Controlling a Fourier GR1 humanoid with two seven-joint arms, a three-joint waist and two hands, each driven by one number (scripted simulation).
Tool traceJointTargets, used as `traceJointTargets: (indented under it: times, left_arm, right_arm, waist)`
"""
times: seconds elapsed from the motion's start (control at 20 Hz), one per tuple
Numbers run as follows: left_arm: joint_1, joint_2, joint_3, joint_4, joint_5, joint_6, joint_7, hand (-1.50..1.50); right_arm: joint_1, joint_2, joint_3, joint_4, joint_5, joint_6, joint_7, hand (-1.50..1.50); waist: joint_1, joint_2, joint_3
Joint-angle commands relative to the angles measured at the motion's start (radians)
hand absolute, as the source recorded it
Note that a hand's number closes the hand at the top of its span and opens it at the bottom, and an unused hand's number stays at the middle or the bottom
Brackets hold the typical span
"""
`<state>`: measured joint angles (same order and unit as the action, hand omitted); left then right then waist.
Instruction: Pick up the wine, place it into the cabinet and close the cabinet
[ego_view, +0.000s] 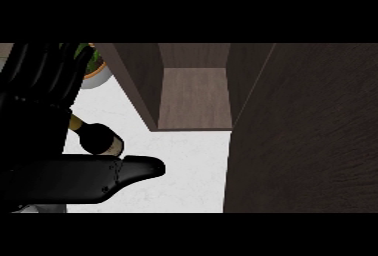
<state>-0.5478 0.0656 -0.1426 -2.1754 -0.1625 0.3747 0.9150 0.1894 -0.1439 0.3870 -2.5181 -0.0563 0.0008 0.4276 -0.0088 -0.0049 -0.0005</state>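
The wine bottle (101, 140), dark with a gold neck, shows on the white counter (184, 170) at the left, partly hidden behind my left hand. My left hand (44, 165) fills the view's left side close to the camera, fingers straight and pointing up, thumb (133, 170) sticking out to the right below the bottle. The bottle looks small beside the hand, and nothing shows the hand touching it. The cabinet (193, 97) stands open at the top centre, its wooden shelf bare. Its dark door (306, 130) is swung out and covers the right side. My right hand does not show.
A green plant in a pale pot (97, 74) stands at the back left, beside the cabinet's left wall (136, 85). White counter shows between the bottle and the open door.
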Motion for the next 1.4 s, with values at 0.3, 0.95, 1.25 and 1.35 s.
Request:
traceJointTargets:
  times: [0.3, 0.95, 1.25, 1.35]
  left_arm:
    - [0.057, 0.056, 0.076, 0.008, 0.014, -0.038, -0.037, -1.50]
    - [0.205, 0.177, 0.340, 0.013, 0.230, -0.173, -0.140, -1.50]
    - [0.323, 0.187, 0.406, 0.068, 0.314, -0.261, -0.258, -1.50]
    - [0.295, 0.170, 0.387, 0.129, 0.300, -0.253, -0.273, -1.50]
  right_arm:
    - [0.072, -0.048, 0.021, -0.249, 0.009, -0.015, 0.082, -1.50]
    - [-0.008, -0.059, -0.006, -0.267, -0.011, -0.059, 0.156, -1.50]
    - [-0.022, -0.048, 0.048, -0.230, 0.038, -0.078, 0.140, -1.50]
    - [-0.075, -0.046, 0.031, -0.243, 0.022, -0.094, 0.194, -1.50]
  waist:
    - [-0.007, 0.001, 0.000]
    - [-0.002, 0.001, -0.001]
    - [0.001, 0.001, -0.001]
    - [-0.002, 0.002, -0.001]
